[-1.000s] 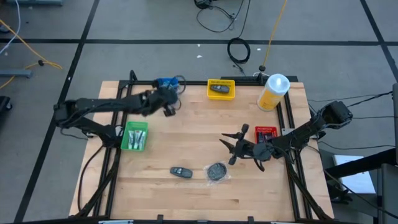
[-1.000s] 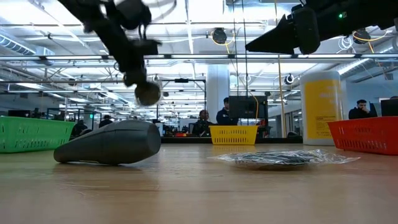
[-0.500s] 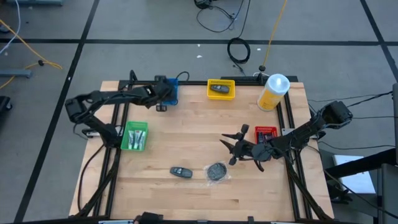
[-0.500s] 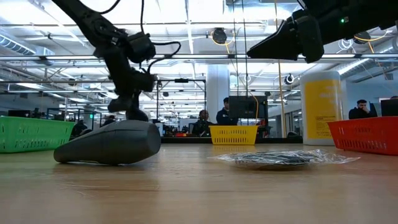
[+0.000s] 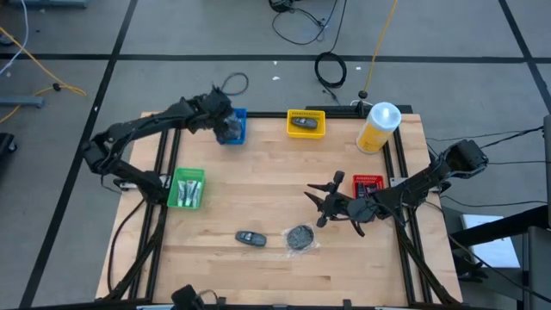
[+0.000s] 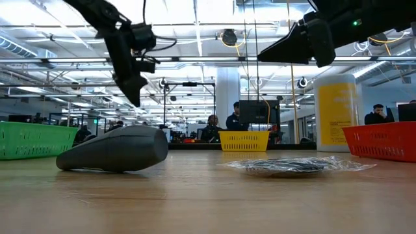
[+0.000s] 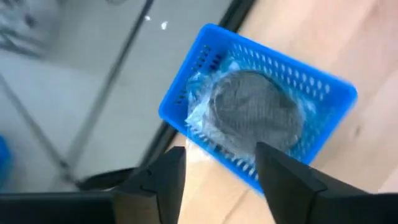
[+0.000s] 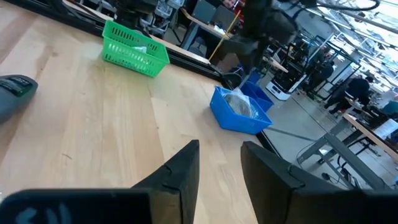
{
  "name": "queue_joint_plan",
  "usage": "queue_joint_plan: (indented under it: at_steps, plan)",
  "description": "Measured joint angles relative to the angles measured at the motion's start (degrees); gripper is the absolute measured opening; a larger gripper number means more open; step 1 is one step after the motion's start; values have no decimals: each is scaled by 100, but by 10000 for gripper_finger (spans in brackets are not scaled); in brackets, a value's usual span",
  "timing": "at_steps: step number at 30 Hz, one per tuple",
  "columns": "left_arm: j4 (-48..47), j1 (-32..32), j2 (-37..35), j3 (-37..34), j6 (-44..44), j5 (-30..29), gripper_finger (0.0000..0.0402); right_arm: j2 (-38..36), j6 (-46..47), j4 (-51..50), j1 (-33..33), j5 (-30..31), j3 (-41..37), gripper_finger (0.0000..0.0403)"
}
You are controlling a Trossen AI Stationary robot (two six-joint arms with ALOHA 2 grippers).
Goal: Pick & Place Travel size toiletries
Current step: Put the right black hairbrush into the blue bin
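My left gripper (image 5: 225, 129) is open and empty above the blue tray (image 7: 323, 93) at the table's far left. A grey disc in clear wrap (image 7: 255, 115) lies in that tray, and the fingers (image 7: 221, 152) stand above its near rim. My right gripper (image 5: 317, 204) is open and empty above the table's right middle; it also shows in its own wrist view (image 8: 219, 148). A second wrapped grey disc (image 5: 300, 237) and a dark oblong handheld device (image 5: 250, 238) lie flat on the table near the front.
A green tray (image 5: 188, 189) with silver tubes stands at the left. A yellow tray (image 5: 306, 123) with a dark item is at the far middle. A red tray (image 5: 368, 183) is at the right and a tall yellow bottle (image 5: 380, 127) at the far right. Bare wood lies between them.
My left gripper has carried a wrapped grey disc toward the table's far edge, dipped over the blue tray and risen again. The disc no longer hangs from it and lies in the blue tray.
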Motion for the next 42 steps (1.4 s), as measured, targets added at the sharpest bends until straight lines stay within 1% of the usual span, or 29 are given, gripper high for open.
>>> queue_joint_plan:
  at_steps: [3,5,10,14,16,21,23,26,29,32,35,36,37,40,42]
  plan:
    - [388,427,167,-103,-405,867,147,0,4,0,0,-2,0,111]
    - [590,633,310,-190,-517,1178,115,0,7,-2,0,-2,0,111]
    - [961,921,816,-264,-347,1000,44,0,4,-53,-13,-2,-2,110]
    - [1382,933,1186,-267,-144,1014,7,0,0,-177,-29,-1,-2,109]
    - [1589,931,1361,-267,-79,1023,5,0,12,-218,-52,-2,-2,108]
    - [1845,933,1798,-267,92,1038,18,0,132,-261,-61,0,-4,107]
    - [1913,931,1909,-267,183,997,15,0,136,-264,-59,-1,-4,106]
    - [1921,889,1894,-267,312,808,5,0,125,-260,-59,0,-4,105]
    - [1735,776,1530,-269,440,467,3,0,101,-260,-59,0,-4,105]
    - [1560,614,922,-264,493,136,12,0,24,-260,-59,0,-4,104]
    - [1362,394,192,-264,234,178,21,0,126,-302,-37,-67,-4,103]
    - [1280,303,-48,-260,61,328,22,0,251,-373,-35,-285,-4,103]
    - [1203,198,-274,-260,-123,549,23,0,394,-496,-45,-673,-4,103]
    - [1065,-240,-770,-260,-558,1533,22,7,1018,-885,-187,-2277,-4,112]
    - [1165,-673,-969,-289,-722,2116,16,56,1481,-1064,-304,-3252,-4,125]
